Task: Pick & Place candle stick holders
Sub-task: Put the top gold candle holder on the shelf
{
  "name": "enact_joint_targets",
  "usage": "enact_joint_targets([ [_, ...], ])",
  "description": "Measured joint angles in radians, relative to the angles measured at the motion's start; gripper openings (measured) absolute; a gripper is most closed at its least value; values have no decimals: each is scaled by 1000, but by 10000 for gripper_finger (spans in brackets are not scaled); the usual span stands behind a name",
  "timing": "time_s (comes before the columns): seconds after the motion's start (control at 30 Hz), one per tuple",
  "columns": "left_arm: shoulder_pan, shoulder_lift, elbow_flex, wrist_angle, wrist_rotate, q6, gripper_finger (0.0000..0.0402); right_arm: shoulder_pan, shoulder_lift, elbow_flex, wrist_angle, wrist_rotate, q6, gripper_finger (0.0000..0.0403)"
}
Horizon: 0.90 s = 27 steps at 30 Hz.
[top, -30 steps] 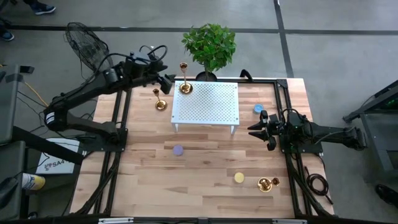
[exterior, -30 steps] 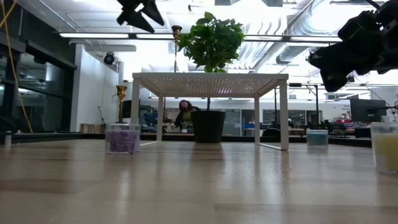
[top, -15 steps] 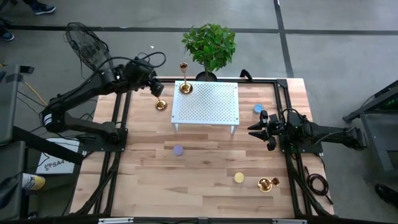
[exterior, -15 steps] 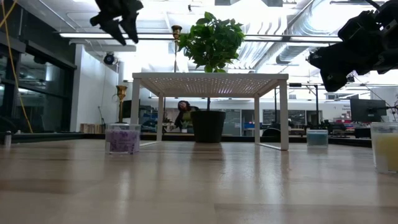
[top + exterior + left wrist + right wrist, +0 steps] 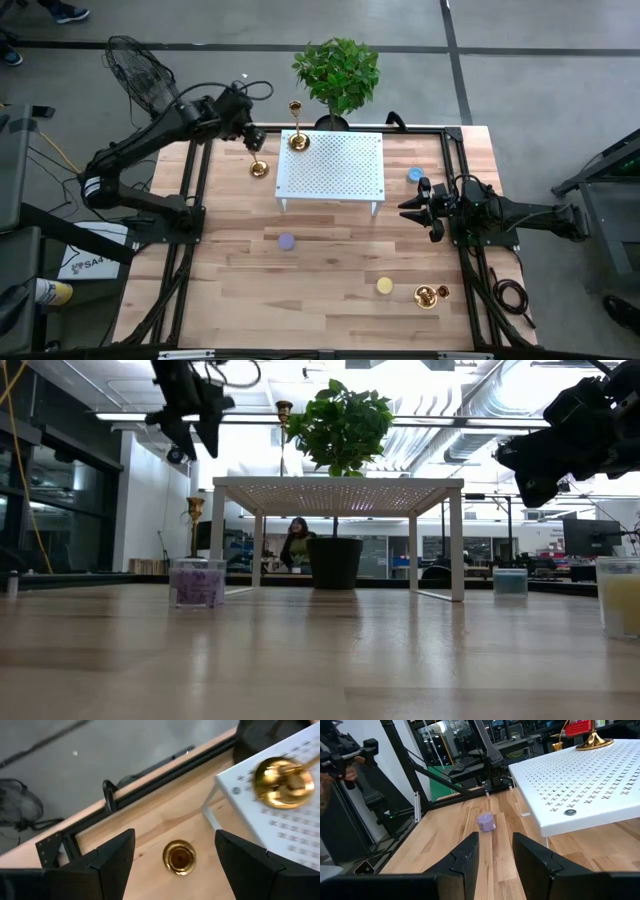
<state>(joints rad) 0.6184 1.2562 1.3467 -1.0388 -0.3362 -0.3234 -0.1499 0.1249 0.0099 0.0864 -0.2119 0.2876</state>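
One gold candle stick holder (image 5: 258, 168) stands on its round base on the wood table, left of the white perforated stand (image 5: 335, 170). My left gripper (image 5: 253, 143) hangs open above it, tipped downward. In the left wrist view the holder (image 5: 179, 856) shows between the spread fingers, well below them. A second holder (image 5: 297, 140) stands upright on the stand's far left corner. A third (image 5: 429, 295) stands near the table's front right. My right gripper (image 5: 404, 208) waits open and level, right of the stand, holding nothing.
A potted plant (image 5: 337, 70) stands behind the white stand. Small round candles sit on the table: purple (image 5: 287, 241), yellow (image 5: 384, 286) and blue (image 5: 414, 175). Black frame rails (image 5: 190, 200) run along both table sides. A person (image 5: 298, 540) shows in the room beyond.
My left gripper has moved from beside the stand's far left corner toward the table's left edge and down, tipping to point downward over the holder on the table. Its fingers have stayed open. The right arm has kept still.
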Motion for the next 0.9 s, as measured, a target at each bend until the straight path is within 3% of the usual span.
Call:
enact_joint_targets([
  [0.2, 62, 20, -1, 19, 66, 83, 271, 0, 0, 0, 0, 0, 0, 114],
  [0.47, 60, -7, -7, -15, 96, 117, 271, 0, 0, 0, 0, 0, 0, 114],
  [0.63, 27, -112, -176, 78, 87, 112, 271, 0, 0, 0, 0, 0, 0, 114],
  [0.9, -44, -456, -537, 325, 89, 27, 271, 0, 0, 0, 0, 0, 0, 114],
])
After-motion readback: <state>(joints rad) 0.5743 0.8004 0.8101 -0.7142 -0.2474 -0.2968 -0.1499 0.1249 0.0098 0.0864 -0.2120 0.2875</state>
